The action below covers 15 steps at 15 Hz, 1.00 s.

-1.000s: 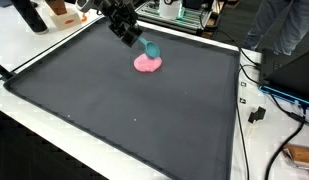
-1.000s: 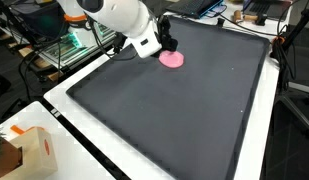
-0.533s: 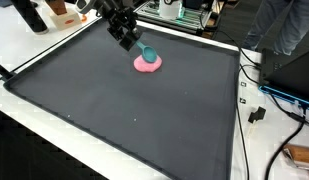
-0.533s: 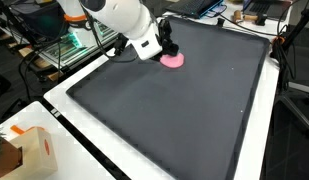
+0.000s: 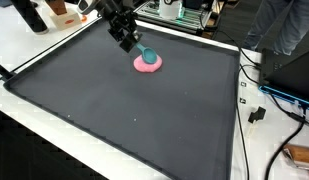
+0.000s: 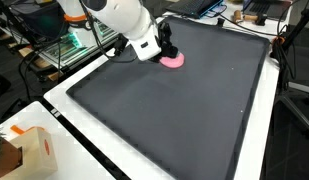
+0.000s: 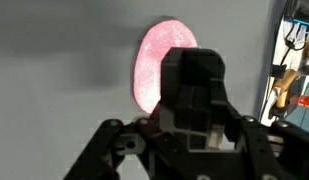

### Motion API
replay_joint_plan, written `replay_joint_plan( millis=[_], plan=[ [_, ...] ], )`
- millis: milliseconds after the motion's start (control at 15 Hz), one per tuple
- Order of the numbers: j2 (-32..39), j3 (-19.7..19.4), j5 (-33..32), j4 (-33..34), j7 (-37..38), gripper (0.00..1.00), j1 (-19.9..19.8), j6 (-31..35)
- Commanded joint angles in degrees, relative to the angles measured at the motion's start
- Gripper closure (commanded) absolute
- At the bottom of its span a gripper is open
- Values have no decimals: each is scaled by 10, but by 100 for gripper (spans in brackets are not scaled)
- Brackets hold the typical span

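one teal scoop (image 5: 149,53) — flat, round pink disc (image 5: 145,66)

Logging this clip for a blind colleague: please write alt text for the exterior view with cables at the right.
A black robot gripper holds a teal object right over a flat pink disc, near the far edge of a large dark mat. Loose cables lie off the mat's right side.

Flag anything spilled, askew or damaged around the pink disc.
Nothing stands out. The flat round pink disc lies level on the dark grey mat, unbroken, and the black gripper just above it holds a small teal object. No spill shows.
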Motion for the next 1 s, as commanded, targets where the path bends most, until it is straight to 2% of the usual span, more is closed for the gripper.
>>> replay_joint_plan(
  millis=[0, 467, 667, 933],
  plan=[
    [20, -2, -24, -15, 17, 71, 8, 46],
    [22, -2, -61, -20, 34, 71, 14, 64],
    [21, -1, -46, -20, 53, 71, 12, 68],
    [23, -1, -59, -22, 64, 71, 14, 71]
  ],
)
